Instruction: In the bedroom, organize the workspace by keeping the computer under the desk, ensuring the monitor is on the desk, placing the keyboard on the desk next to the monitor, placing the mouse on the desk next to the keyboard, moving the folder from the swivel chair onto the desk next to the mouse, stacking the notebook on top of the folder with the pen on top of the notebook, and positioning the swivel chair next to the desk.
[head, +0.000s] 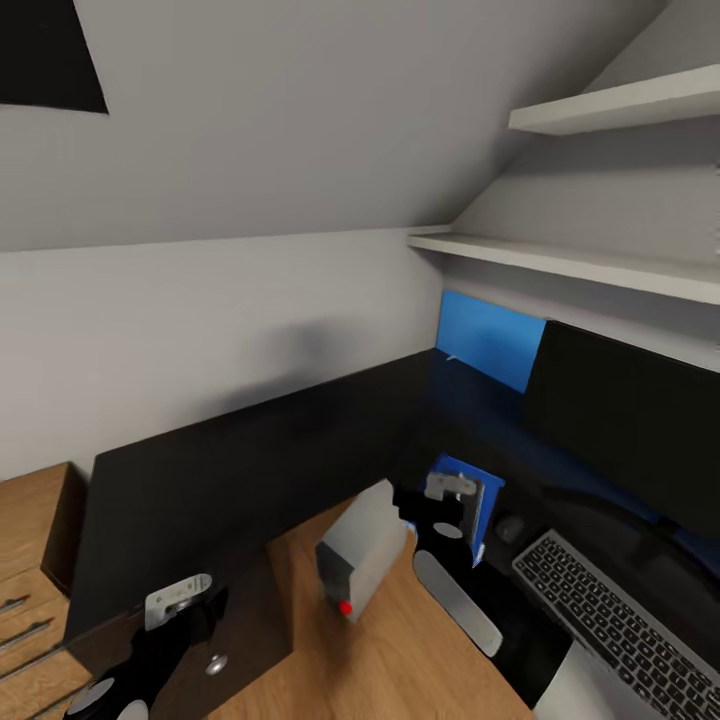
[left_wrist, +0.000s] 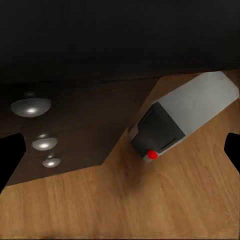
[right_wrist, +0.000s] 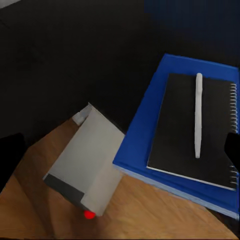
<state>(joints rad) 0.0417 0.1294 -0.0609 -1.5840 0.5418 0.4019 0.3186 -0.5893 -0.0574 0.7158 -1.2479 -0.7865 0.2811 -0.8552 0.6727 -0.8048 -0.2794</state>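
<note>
The blue folder (right_wrist: 145, 145) lies on the black desk (head: 250, 470) near its inner edge. On it rests the dark notebook (right_wrist: 175, 125), with the white pen (right_wrist: 198, 115) on top. My right gripper (right_wrist: 122, 155) hovers open above the stack and covers most of the folder (head: 492, 505) in the head view. Beside it sit the mouse (head: 510, 527), the keyboard (head: 610, 620) and the monitor (head: 630, 410). The grey computer (head: 362, 550) stands on the wood floor with its far end under the desk edge. My left gripper (left_wrist: 120, 157) is open over the floor near the computer (left_wrist: 185, 115). The swivel chair is out of view.
A dark drawer unit with round knobs (left_wrist: 31, 106) stands under the desk's left wing. A light wooden drawer chest (head: 30, 560) is at the far left. Two white shelves (head: 560, 260) hang above the monitor. A blue panel (head: 490, 340) shows against the wall behind the desk.
</note>
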